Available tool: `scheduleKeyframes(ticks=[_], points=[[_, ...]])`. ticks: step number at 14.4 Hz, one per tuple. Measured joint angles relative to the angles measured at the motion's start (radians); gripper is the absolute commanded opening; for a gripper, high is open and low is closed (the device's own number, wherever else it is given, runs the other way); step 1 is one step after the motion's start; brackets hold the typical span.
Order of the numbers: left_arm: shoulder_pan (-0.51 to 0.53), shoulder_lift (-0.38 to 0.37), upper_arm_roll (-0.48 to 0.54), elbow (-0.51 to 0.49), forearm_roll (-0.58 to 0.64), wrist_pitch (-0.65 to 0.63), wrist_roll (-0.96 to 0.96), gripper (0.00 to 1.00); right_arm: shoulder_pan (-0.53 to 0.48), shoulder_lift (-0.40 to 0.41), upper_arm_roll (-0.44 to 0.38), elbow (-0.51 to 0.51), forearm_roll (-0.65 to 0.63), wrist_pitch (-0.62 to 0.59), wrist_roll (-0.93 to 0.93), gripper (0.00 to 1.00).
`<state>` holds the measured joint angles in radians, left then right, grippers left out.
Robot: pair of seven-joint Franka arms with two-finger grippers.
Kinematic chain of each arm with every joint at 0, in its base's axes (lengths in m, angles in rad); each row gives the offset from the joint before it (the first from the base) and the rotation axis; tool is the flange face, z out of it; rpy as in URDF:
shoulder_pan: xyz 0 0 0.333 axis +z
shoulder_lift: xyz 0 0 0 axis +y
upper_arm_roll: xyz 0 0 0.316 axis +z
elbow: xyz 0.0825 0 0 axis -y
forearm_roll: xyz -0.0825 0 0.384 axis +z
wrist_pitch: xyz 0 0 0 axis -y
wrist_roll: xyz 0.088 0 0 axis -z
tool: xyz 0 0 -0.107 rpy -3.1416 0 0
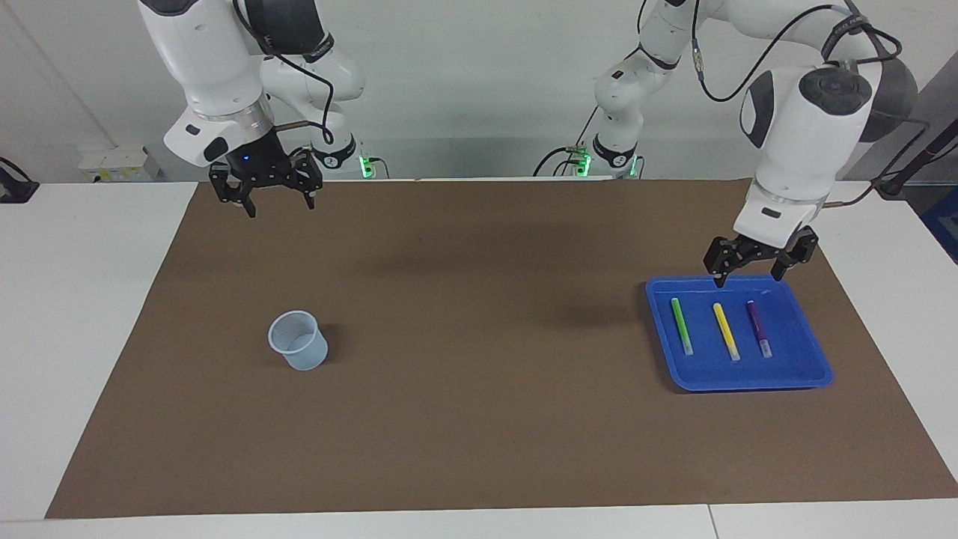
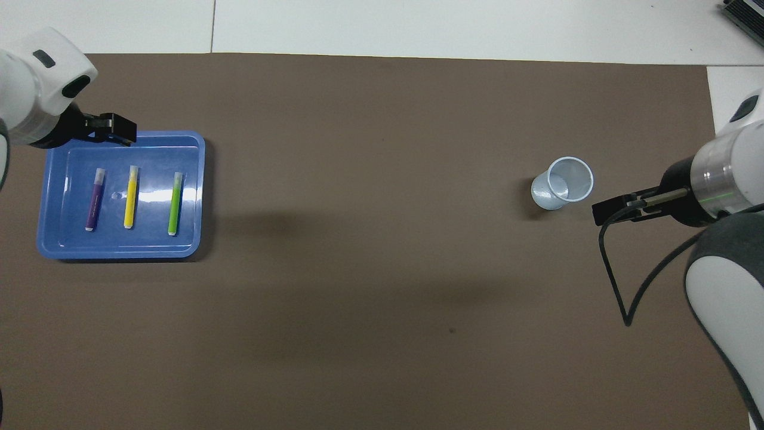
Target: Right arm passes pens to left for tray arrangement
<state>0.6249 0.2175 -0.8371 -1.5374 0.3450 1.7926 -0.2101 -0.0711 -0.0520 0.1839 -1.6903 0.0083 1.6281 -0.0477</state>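
You've got all three pens lying in the blue tray [image 1: 812, 352], down at the left arm's end of the table. They sit side by side, apart from one another, each with its pale end pointing away from the robots. The green pen [image 1: 681, 326] is toward the middle of the table, the yellow pen [image 1: 725, 331] sits between the other two, and the purple pen [image 1: 757, 328] is closest to the table's edge. From above you see the same row: purple pen [image 2: 93, 199], yellow pen [image 2: 129, 197], green pen [image 2: 175, 203], all flat on the tray [image 2: 119, 248] floor.

Your left gripper [image 1: 752, 273] hangs in the air over the tray's side away from the robots, fingers spread wide and holding nothing. It touches neither the tray nor any pen. In the overhead view that left gripper [image 2: 110, 125] shows at the tray's top edge.

Your right gripper [image 1: 281, 204] waits up in the air over the brown mat [image 1: 479, 419] at the right arm's end, about midway between the robots' edge and the far edge. Its fingers stand apart too, with nothing between them.

A small translucent cup [image 1: 298, 340] stands upright on the mat at that same end, well apart from the tray. From above, the cup [image 2: 562, 183] sits just beside the right gripper [image 2: 615, 210], though the facing view shows the gripper high and clear of it.
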Motion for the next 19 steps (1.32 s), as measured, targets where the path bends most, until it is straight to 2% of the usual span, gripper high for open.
scheduleKeyframes(ticks=[4, 11, 13, 17, 19], points=[[0.098, -0.075, 0.003, 0.007, -0.24, -0.002, 0.035, 1.0, 0.0, 0.0, 0.0, 0.0, 0.0, 0.0, 0.0, 1.0], [0.085, -0.144, 0.011, 0.012, -0.271, -0.008, 0.102, 1.0, 0.0, 0.0, 0.0, 0.0, 0.0, 0.0, 0.0, 1.0], [-0.004, -0.146, 0.107, 0.012, -0.271, -0.009, 0.133, 1.0, 0.0, 0.0, 0.0, 0.0, 0.0, 0.0, 0.0, 1.0], [-0.343, -0.168, 0.492, 0.012, -0.275, -0.002, 0.208, 1.0, 0.0, 0.0, 0.0, 0.0, 0.0, 0.0, 0.0, 1.0], [-0.428, -0.181, 0.583, 0.012, -0.279, -0.006, 0.216, 1.0, 0.0, 0.0, 0.0, 0.0, 0.0, 0.0, 0.0, 1.0]])
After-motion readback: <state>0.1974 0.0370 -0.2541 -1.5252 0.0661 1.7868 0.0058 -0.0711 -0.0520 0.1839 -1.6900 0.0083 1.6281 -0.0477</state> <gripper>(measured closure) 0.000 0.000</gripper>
